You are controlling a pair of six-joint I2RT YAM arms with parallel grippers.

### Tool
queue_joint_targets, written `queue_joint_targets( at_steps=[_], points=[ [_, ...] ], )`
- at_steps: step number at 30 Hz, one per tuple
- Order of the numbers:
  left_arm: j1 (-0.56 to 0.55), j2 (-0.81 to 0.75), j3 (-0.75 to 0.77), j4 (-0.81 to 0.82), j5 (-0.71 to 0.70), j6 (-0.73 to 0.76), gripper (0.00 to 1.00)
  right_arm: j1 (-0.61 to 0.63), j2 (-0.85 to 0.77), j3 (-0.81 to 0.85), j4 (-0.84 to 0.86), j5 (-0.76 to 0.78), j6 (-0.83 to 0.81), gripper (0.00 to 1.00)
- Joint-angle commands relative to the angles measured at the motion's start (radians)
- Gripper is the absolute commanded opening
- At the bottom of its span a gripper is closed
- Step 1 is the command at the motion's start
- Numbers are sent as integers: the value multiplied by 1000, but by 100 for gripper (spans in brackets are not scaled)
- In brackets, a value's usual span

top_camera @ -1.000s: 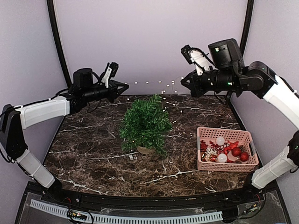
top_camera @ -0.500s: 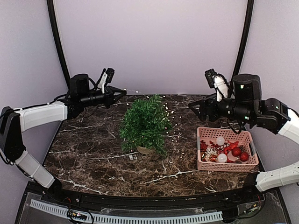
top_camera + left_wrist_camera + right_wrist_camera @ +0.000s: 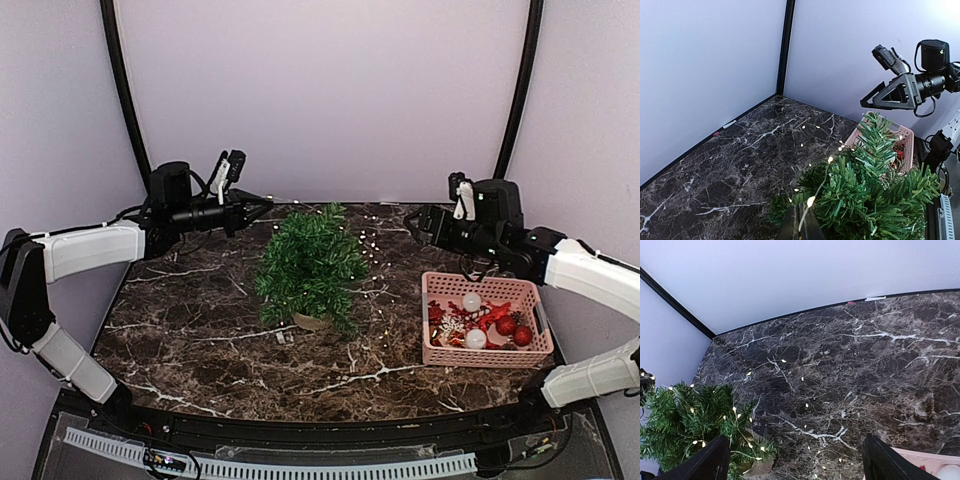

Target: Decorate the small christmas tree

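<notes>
Above lilac-walled marble table, left tool pinches light string, right tool gapes.

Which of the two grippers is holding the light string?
The left gripper: its jaws are shut on the light string, whereas the right gripper has its jaws wide open and empty.

overhead looks down from behind; both wrist views share the christmas tree.

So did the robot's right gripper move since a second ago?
Yes. The right gripper came down from up high, closer to the pink basket.
</notes>
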Motion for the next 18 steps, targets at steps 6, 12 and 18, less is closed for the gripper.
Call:
queue_joint_targets(
  at_steps=[6, 12, 18],
  points=[
    [-1, -41, -15, 34, 28, -8, 0, -47, 250, 83, 356, -252, 144, 92],
    [-1, -42, -7, 5, 28, 11, 0, -21, 428, 211, 373, -329, 121, 87],
    [-1, -53, -12, 11, 29, 12, 0, 5, 533, 302, 329, -314, 121, 73]
  ],
)
